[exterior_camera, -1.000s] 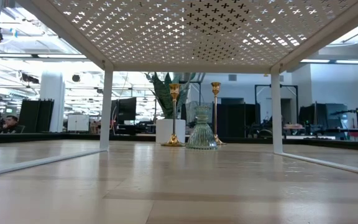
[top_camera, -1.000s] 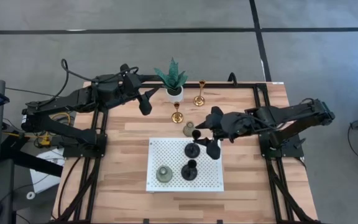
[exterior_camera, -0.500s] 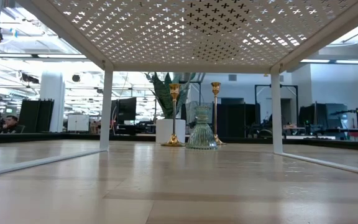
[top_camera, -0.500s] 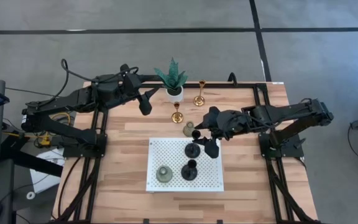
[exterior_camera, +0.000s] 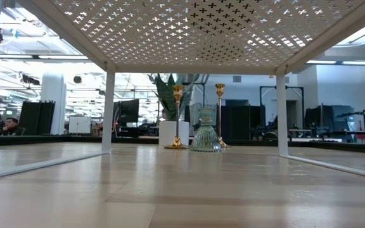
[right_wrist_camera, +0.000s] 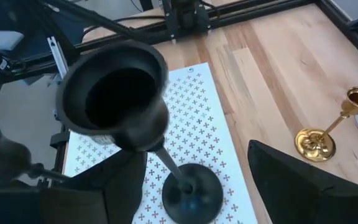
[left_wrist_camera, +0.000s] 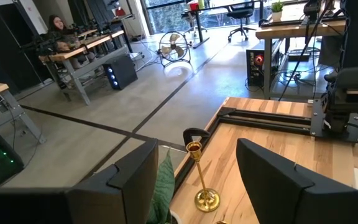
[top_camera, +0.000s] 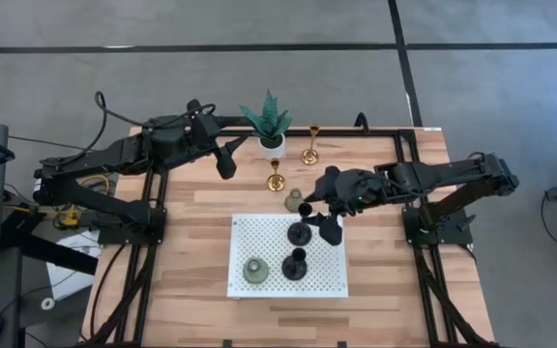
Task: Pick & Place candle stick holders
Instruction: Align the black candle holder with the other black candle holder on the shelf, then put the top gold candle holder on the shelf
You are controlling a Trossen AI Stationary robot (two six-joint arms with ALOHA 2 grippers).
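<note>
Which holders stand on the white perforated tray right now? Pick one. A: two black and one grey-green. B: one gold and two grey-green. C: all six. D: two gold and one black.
A: in the high view the white perforated tray bears two black holders and one grey-green holder.

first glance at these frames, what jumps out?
The right gripper, fingers open, hangs over the far right corner of the white perforated tray, right by a black stemmed candle stick holder that stands on the tray. A second black holder and a grey-green bell-shaped holder stand on the tray's near side. Behind it, on the wood, stand two gold holders and a spiky plant, with the left gripper parked nearby.
</note>
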